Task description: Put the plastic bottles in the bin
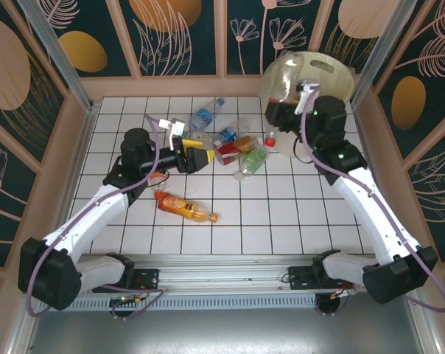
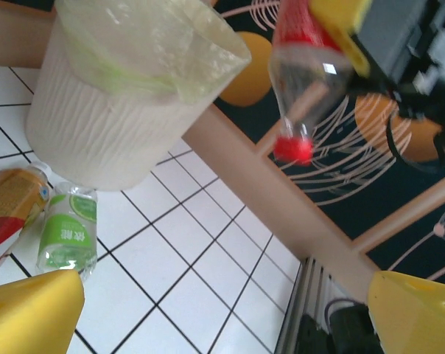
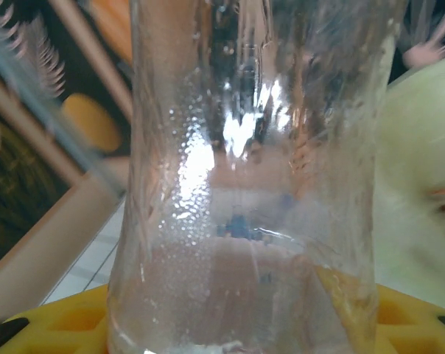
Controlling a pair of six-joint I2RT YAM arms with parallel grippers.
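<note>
The bin (image 1: 322, 72) is a pale cream bucket with a clear liner, at the far right corner. My right gripper (image 1: 275, 124) hangs just in front of it, shut on a clear bottle (image 2: 305, 74) that points its red cap (image 1: 270, 140) downward. In the right wrist view that bottle (image 3: 252, 177) stands between the yellow fingers (image 3: 57, 318). My left gripper (image 1: 206, 157) is open with nothing in it, beside a pile of bottles: a red-labelled one (image 1: 236, 148), a green-labelled one (image 1: 256, 157) and a blue-labelled one (image 1: 203, 118). An orange bottle (image 1: 182, 208) lies near the left arm.
The wooden back wall (image 1: 178, 87) and metal corner posts close in the tiled table. In the left wrist view the bin (image 2: 112, 118) stands over the green-labelled bottle (image 2: 66, 234), with bare tiles (image 2: 186, 258) ahead of the left fingers (image 2: 31, 313).
</note>
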